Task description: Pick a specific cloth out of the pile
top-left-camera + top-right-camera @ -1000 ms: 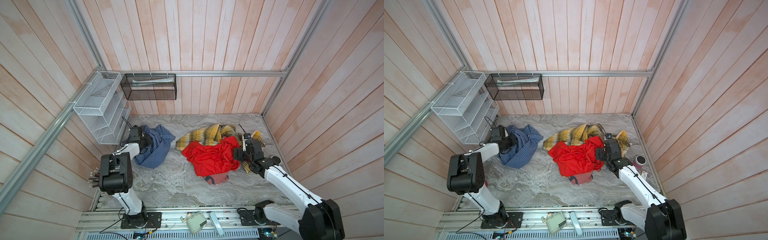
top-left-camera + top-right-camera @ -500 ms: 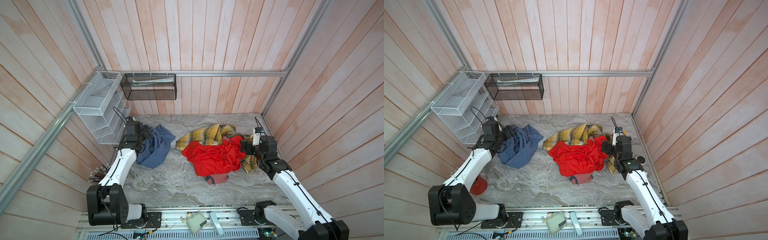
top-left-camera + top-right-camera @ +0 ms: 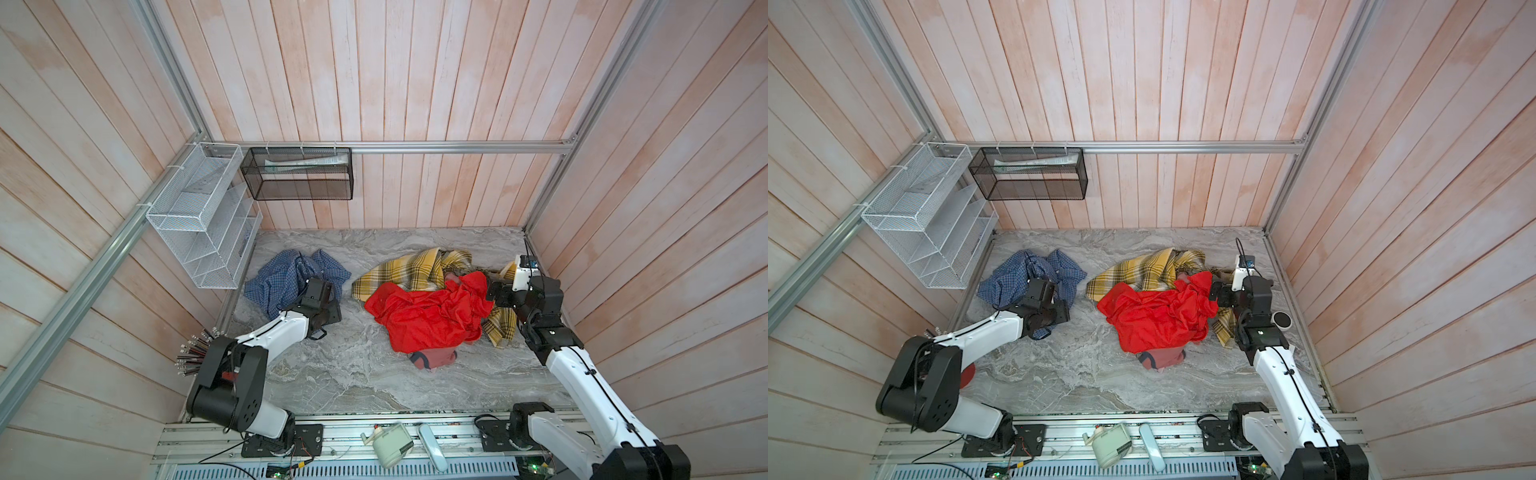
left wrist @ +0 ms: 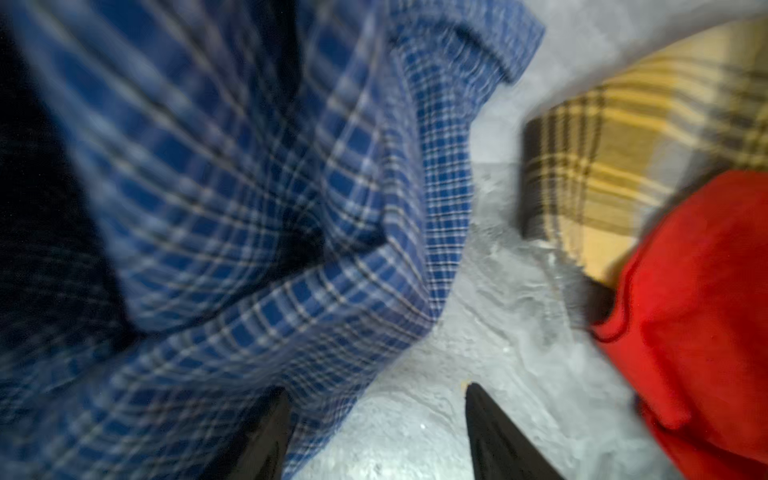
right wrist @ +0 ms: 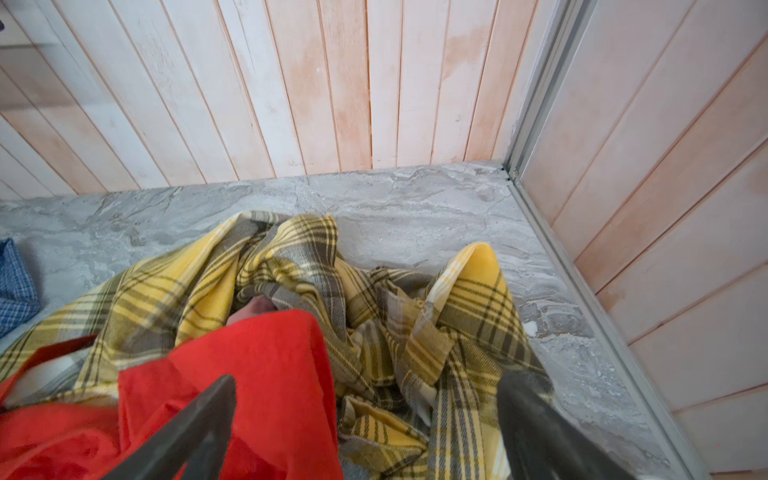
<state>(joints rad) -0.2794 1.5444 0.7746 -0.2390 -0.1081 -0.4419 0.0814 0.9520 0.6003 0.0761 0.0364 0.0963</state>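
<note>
1. Blue checked cloth [image 3: 291,278] lies crumpled on the marble tabletop [image 3: 353,374], just beside the foot of the white wire rack [image 3: 199,232]. The pile [image 3: 436,299] sits well away from the rack, with a strip of bare marble between the two. The separation looks done, so your main risk is undoing it.
2. Your left gripper [image 4: 376,388] is released. Its jaws stand apart with only marble between them, and one finger overlaps the cloth's hem on the side away from the rack. The left wrist view is blurred, so you cannot tell whether that finger touches the fabric. If you pull away low, it may hook a fold and drag the thin cloth away from the rack, towards the pile.
3. If you close here, you may nip the hem and lift the cloth as you retreat.
4. Your right gripper [image 5: 365,376] is spread wide and grasps nothing visible. It hangs over the red cloth [image 3: 428,320] and the plaid cloth [image 3: 407,270], far from the rack. If you drop or clench it, you will catch the wrong garment.
5. If you sweep that arm towards the rack, it can push the pile back against the blue cloth.
</note>
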